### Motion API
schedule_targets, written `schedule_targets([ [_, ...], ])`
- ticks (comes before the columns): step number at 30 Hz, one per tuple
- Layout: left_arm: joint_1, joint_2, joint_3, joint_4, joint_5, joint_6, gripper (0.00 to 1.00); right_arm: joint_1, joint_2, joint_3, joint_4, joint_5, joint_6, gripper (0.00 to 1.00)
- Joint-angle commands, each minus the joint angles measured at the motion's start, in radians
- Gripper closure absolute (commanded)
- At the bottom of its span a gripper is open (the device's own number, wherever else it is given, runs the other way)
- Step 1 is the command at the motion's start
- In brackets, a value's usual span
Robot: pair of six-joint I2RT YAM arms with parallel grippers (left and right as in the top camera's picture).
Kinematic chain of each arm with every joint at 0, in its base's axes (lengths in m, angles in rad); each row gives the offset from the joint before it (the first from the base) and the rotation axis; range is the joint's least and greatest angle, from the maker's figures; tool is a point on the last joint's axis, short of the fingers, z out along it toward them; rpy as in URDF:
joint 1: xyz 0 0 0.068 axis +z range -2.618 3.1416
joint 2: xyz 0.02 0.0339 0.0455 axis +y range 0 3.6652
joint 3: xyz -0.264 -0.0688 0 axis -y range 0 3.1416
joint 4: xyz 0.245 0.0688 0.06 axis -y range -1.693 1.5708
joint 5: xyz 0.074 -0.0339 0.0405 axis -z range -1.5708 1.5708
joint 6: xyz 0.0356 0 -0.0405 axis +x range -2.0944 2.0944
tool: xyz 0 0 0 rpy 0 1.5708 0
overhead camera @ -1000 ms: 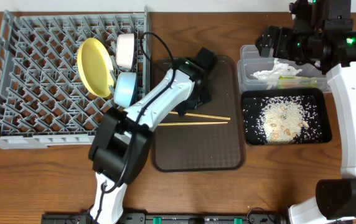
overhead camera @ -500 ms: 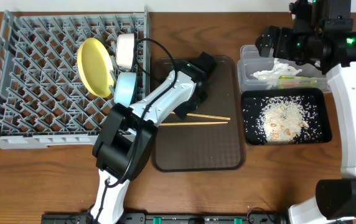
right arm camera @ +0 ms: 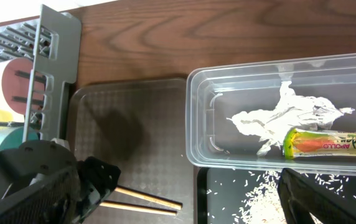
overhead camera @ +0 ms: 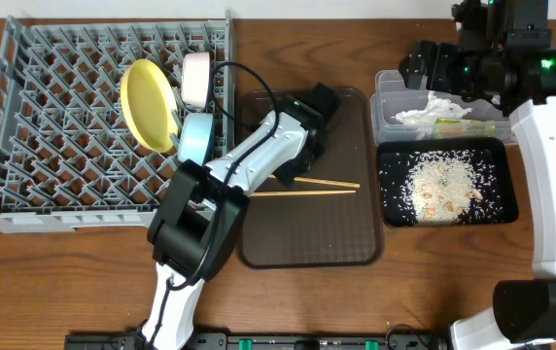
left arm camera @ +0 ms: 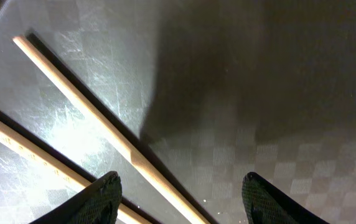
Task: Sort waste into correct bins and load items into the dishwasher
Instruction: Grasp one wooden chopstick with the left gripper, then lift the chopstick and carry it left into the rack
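- The left gripper (left arm camera: 181, 200), fingers spread, hangs low over the brown serving tray (overhead camera: 307, 238).
- The wooden chopsticks (overhead camera: 322, 185) lie on that tray, long axis roughly 9-to-3 o'clock seen from overhead.
- In the left wrist view one stick runs 10-to-4 between the fingers.
- The right gripper (overhead camera: 424, 66), over the clear tub (overhead camera: 387, 117), is farther off; it is wide open.

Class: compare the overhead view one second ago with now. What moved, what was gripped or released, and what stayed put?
The left arm's elbow swung slightly rightward in the overhead view. The left gripper stays open, low over the chopsticks on the brown tray; nothing gripped or released. The right gripper, dish rack, clear tub and black tray are unchanged.
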State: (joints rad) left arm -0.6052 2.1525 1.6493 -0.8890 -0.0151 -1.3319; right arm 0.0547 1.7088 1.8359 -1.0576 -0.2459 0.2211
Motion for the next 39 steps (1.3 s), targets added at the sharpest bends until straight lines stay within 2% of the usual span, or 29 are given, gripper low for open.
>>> schedule_targets([
  [1, -0.023, 0.017, -0.011, -0.003, -0.027, -0.010, 0.37, 0.005, 0.006, 0.000, -0.001, 0.003, 0.007, 0.01],
  [14, -0.043, 0.017, -0.012, -0.011, -0.026, -0.010, 0.40, 0.005, 0.006, 0.000, -0.001, 0.003, 0.007, 0.01],
  [17, -0.042, 0.017, -0.027, -0.010, -0.026, -0.037, 0.39, 0.005, 0.006, 0.000, -0.001, 0.003, 0.007, 0.01],
  [19, -0.042, 0.017, -0.047, -0.003, -0.026, -0.067, 0.35, 0.005, 0.006, 0.000, -0.001, 0.003, 0.007, 0.01],
  [27, -0.042, 0.017, -0.094, 0.045, -0.019, -0.080, 0.36, 0.005, 0.006, 0.000, -0.001, 0.003, 0.007, 0.01],
  [35, -0.042, 0.017, -0.094, 0.046, -0.027, -0.080, 0.59, 0.005, 0.006, 0.000, -0.001, 0.003, 0.007, 0.01],
  [39, -0.042, 0.017, -0.094, 0.047, -0.031, -0.080, 0.75, 0.005, 0.006, 0.000, -0.001, 0.003, 0.007, 0.01],
])
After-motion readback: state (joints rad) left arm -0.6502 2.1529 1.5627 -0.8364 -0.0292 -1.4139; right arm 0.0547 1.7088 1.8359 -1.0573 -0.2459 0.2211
